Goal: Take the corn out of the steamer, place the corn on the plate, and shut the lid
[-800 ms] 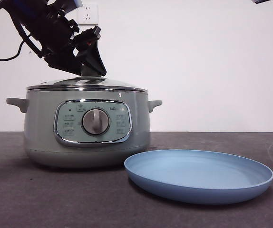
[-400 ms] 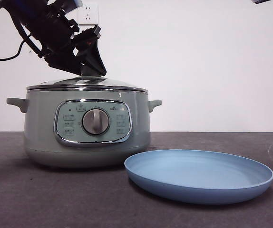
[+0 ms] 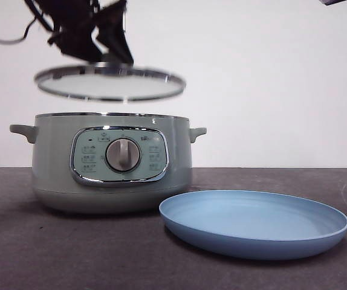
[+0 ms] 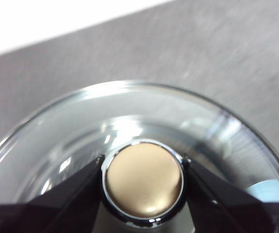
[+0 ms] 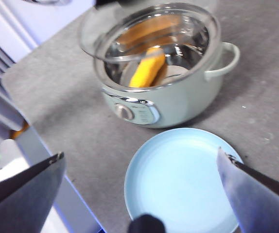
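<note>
Clear glass lid [image 3: 110,84] with shiny metal rim; glossy blue plate [image 3: 255,225]; matt grey table [image 3: 52,254].

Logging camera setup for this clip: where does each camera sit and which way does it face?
Front view: low at table height, looking level at the steamer, plate and raised lid; the left gripper holds it.
Left wrist view: looks down on the lid's knob.
Right wrist view: high, open right gripper; corn in steamer.
All three views show the lid.

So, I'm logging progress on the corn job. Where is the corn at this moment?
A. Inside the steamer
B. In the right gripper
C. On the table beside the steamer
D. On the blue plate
A: the right wrist view shows the corn lying inside the steamer, with the plate bare and the lid lifted by the left gripper.
</note>
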